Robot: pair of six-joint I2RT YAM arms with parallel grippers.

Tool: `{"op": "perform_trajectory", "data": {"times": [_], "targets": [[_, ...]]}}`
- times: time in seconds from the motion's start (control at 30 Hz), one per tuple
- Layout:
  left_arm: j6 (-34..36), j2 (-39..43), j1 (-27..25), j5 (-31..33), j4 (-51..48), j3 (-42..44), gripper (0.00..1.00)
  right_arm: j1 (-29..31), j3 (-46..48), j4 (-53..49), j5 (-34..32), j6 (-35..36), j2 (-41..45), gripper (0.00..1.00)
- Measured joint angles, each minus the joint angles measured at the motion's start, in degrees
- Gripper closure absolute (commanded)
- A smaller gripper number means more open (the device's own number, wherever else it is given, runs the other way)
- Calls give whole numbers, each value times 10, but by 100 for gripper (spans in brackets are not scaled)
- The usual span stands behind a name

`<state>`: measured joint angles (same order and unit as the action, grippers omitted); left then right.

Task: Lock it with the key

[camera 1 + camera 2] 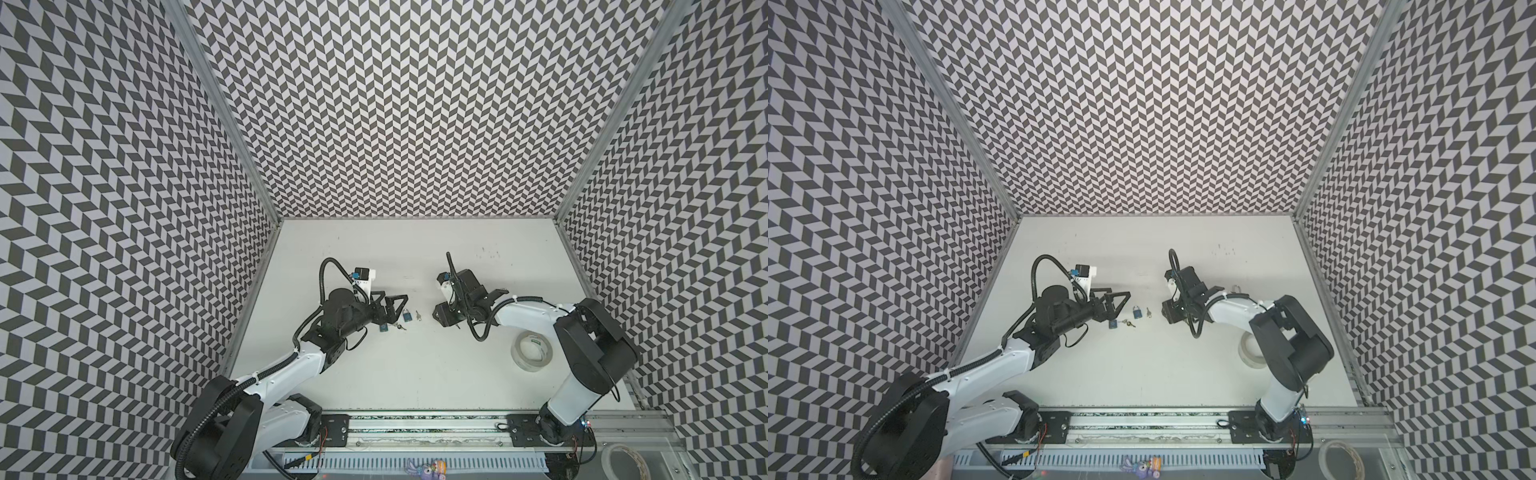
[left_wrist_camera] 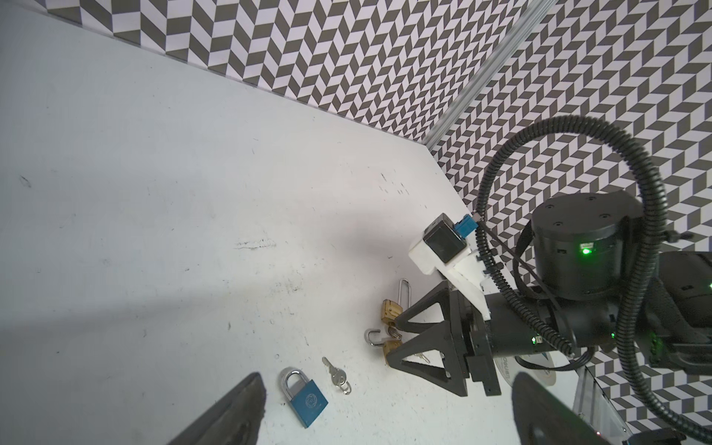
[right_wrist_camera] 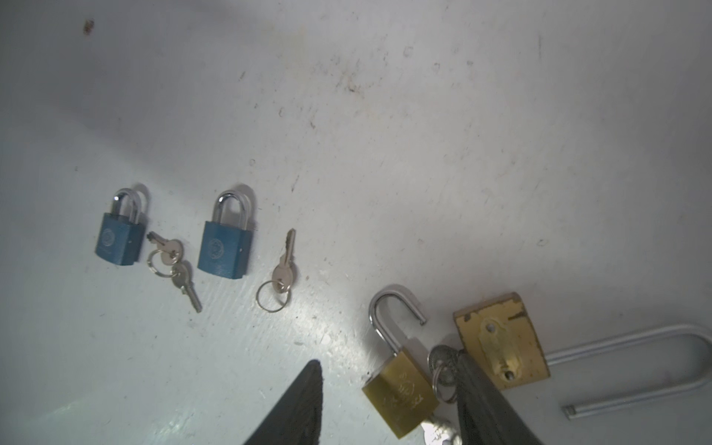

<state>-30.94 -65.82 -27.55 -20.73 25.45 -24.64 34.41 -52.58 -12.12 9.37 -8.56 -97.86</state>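
Observation:
In the right wrist view a small brass padlock lies with its shackle swung open, and a key ring rests beside it. My right gripper is open and straddles this padlock; one finger lies over the ring and the other stands clear of the lock. A larger brass padlock with a long shackle sits just past it. Two blue padlocks lie shut, each with keys beside it. My left gripper is wide open over a blue padlock and its key, holding nothing.
A clear tape roll lies on the white table at the right, by the right arm. Another tape roll sits off the table at the front right. Chevron-patterned walls close in three sides, and a metal rail runs along the front.

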Motion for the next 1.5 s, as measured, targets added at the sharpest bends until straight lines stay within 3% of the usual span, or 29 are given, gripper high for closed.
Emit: {"op": "perform_trajectory", "data": {"times": [0.57, 0.73, 1.3, 1.5], "targets": [[0, 9, 13, -16, -2, 17, 1, 27, -10, -24, -23, 9, -17, 51], [0, 9, 16, -17, -2, 17, 1, 36, -10, -28, -45, 11, -17, 59], [-2, 16, 29, -21, -5, 24, 1, 68, -10, -44, -98, 21, -15, 58], [-2, 16, 32, -22, -6, 24, 2, 71, -10, -51, -104, 21, -14, 63]]}}
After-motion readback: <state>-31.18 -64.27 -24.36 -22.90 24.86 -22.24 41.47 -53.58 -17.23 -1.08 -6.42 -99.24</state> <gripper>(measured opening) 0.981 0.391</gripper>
